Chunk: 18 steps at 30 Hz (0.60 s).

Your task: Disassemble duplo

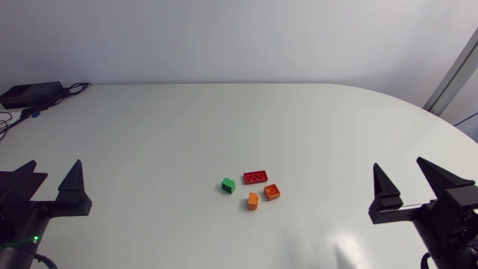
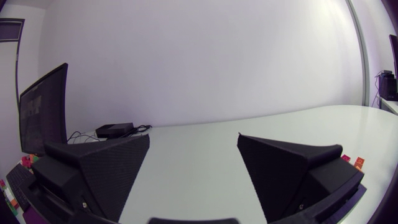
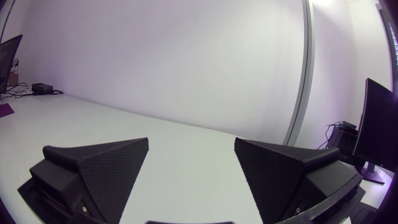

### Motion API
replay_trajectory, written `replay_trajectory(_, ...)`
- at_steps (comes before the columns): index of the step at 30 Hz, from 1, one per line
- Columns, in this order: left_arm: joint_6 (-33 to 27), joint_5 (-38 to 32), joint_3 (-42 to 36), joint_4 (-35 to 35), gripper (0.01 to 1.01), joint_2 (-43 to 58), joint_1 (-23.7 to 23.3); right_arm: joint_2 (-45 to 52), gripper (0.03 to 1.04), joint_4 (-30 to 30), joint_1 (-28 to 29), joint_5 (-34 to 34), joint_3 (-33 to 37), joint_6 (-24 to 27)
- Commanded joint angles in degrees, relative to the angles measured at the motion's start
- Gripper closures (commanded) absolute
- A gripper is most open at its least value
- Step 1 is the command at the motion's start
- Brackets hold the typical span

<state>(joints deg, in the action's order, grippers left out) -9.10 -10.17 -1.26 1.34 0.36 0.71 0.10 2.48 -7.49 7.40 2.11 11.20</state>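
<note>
Several duplo bricks lie close together near the table's middle in the head view: a green brick (image 1: 228,185), a flat red brick (image 1: 255,177) and two orange bricks (image 1: 272,192) (image 1: 253,201). None is stacked on another. My left gripper (image 1: 56,164) rests at the near left, open and empty, well to the left of the bricks. My right gripper (image 1: 398,164) sits at the near right, also open and empty. In the left wrist view my left gripper (image 2: 194,137) has nothing between its fingers, and an orange brick (image 2: 359,162) shows small beside one finger. The right wrist view shows my right gripper (image 3: 191,142) over bare table.
A black box (image 1: 30,93) with cables sits at the table's far left corner, also seen as the black box (image 2: 114,130) ahead of my left gripper. The white table (image 1: 239,127) curves away at its far right edge.
</note>
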Motion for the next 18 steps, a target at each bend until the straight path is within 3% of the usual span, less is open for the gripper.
replay_trajectory(1, 1.81, 0.51, 1.52, 0.77, 0.046, -0.18, -0.10, -0.45, 0.07, -0.55, 0.54, -0.28, -2.37, 0.31)
replay_trajectory(9, 1.28, 0.59, 1.52, 0.77, 0.046, -0.89, -1.15, -0.36, 0.07, -1.07, 1.60, -2.30, -2.37, -0.04)
replay_trajectory(13, 1.28, 0.59, 1.52, 0.77, 0.046, -0.89, -1.15, -0.36, 0.07, -2.66, 10.03, -7.57, -2.20, -0.48)
replay_trajectory(18, 1.28, 0.59, 1.52, 0.77, 0.046, -0.89, -1.24, -0.36, 0.07, -2.74, 11.27, -7.57, -2.20, -0.48)
